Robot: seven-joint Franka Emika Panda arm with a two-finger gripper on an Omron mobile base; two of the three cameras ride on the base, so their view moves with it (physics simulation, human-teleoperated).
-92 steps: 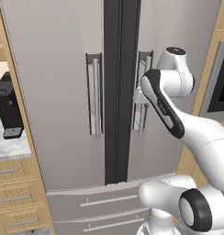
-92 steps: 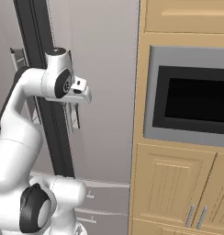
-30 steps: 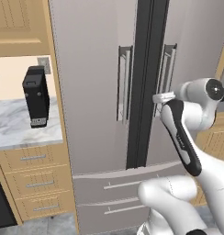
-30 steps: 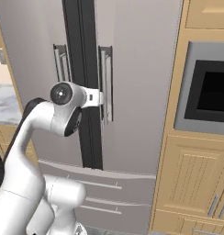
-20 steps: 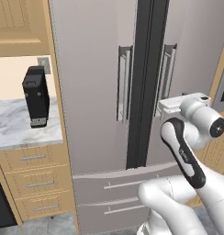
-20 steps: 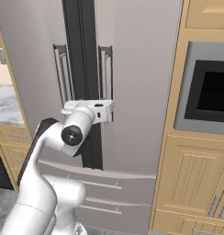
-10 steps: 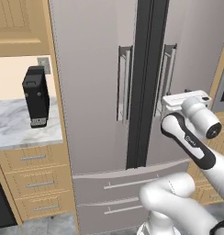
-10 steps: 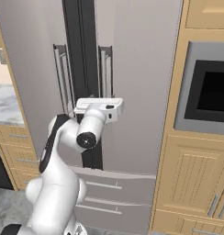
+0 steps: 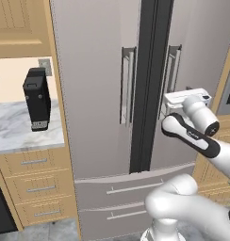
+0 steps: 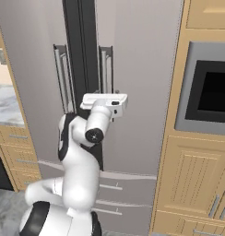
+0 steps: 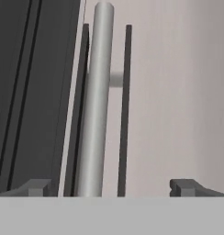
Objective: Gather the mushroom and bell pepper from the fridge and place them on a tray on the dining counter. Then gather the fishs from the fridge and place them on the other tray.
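Straddling the fridge (image 9: 102,70) handle (image 11: 96,105) — jaws wide, hand view; coffee machine (image 9: 37,100) at left base.

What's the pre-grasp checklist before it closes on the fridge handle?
1. Gripper open: ok, tips stand wide apart in the hand view.
2. Right door handle between the tips: ok, though it sits slightly left of centre.
3. Contact with the handle: cannot tell; depth is not clear from the hand view.
4. Fridge doors shut: ok, both closed with the dark seam between them.
5. Gripper empty: ok, nothing held.
6. Hand level with the handle: ok, it sits near the bar's lower end in both base views.
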